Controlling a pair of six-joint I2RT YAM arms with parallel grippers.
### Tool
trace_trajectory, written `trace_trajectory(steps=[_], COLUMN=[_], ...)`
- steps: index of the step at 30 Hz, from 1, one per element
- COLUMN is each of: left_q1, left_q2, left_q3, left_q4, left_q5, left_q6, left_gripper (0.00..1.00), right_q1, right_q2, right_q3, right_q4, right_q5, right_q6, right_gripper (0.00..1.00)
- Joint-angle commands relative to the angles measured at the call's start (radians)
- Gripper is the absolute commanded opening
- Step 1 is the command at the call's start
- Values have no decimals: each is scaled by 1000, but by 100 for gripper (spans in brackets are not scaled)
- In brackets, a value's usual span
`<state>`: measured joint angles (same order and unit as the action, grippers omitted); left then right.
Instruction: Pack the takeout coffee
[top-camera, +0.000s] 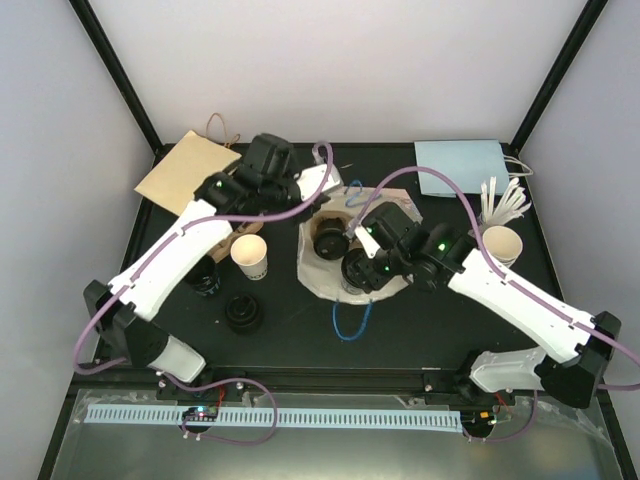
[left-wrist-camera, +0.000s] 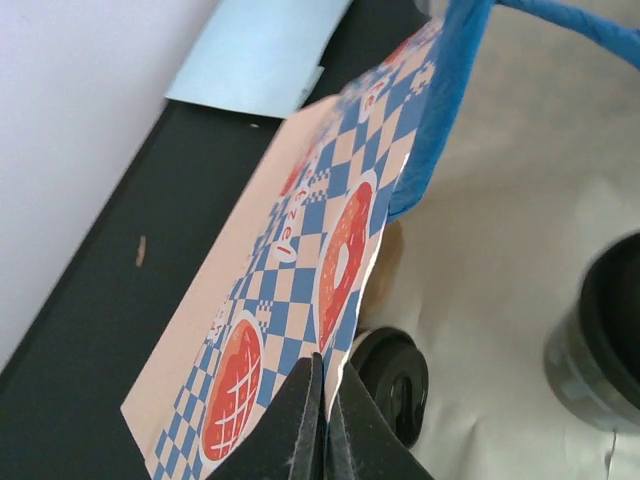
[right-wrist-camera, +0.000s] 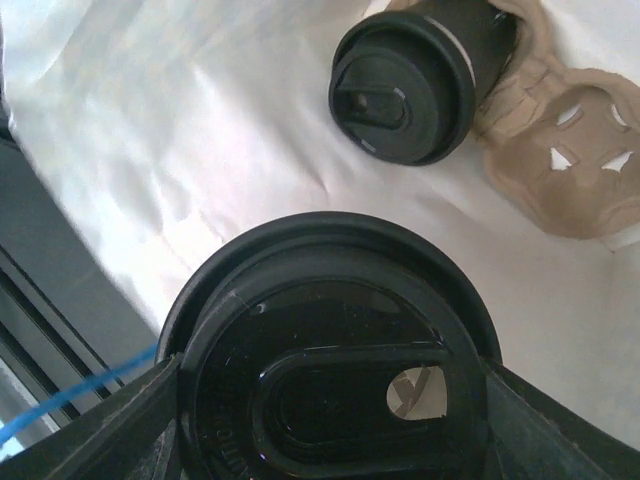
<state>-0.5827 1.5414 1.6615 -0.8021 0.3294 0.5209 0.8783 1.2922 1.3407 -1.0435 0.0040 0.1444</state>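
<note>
A white takeout bag (top-camera: 312, 272) with blue handles lies open mid-table. My left gripper (left-wrist-camera: 322, 400) is shut on the edge of its checkered, donut-printed wall (left-wrist-camera: 300, 250), holding it up; in the top view this gripper (top-camera: 318, 186) is at the bag's far rim. Inside, a black-lidded coffee cup (right-wrist-camera: 410, 85) stands in a brown cardboard carrier (right-wrist-camera: 560, 150). My right gripper (right-wrist-camera: 330, 400) is shut on a second black-lidded coffee cup (right-wrist-camera: 330, 390), with a finger on each side of the lid, just above the bag's mouth (top-camera: 358, 268).
A white paper cup (top-camera: 250, 256), a dark cup (top-camera: 207, 280) and a loose black lid (top-camera: 244, 312) stand left of the bag. Another paper cup (top-camera: 501, 245) and white stirrers (top-camera: 505, 200) are at right. A brown bag (top-camera: 190, 170) and a light blue bag (top-camera: 462, 165) lie at the back.
</note>
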Motion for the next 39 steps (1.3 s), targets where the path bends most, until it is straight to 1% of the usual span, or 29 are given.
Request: trace_trajectory(steps=[1,4,7,9,11,14,20,25,30,32,36,39], left_q1=[-62,-97,-118,-125,-132,-154,-190,-196,-196,-197,-197,-197], left_q2=[-139,-201,-238,-252,-254,-298,-320,-314,-321,-331,-353,-378], left_q3=[-134,-211,-263,-276,-291,-315,-338,-322,-300,-301,-314,-345], left_q4=[152,175,175,165,164,166,185,196,176,169,155,166], left_q5=[-106,-151,-176,-172,-165,-160,-183,-289,-313,-305,-320,-331], left_q6=[-72,-94,-109,-119,-126,-131,-155,-163,-116,-90,-54,-31], left_gripper=[2,2,2,2,2,1,2,2,1,1,1,1], right_q1=[45,84,95,96,96,97,108,170,220,221,227,231], right_q2=[-69,-134,-203,-232,-240,-236,-251,-279,-272,-258,-253,-274], right_q3=[-100,-188,-271,-297,-308,-318,-397,-446,-474,-478,-500,-537], right_q4=[87,157,247,292,305,315,369,421,486,506,567,627], right_q5=[104,207,262,304,364,444,450,436,498,503,456,431], right_q6=[42,70,81,90,107,137,149,111,50,23,-65,-185], right_gripper=[65,64,64,64,64,64,64,65,66,67,68,69])
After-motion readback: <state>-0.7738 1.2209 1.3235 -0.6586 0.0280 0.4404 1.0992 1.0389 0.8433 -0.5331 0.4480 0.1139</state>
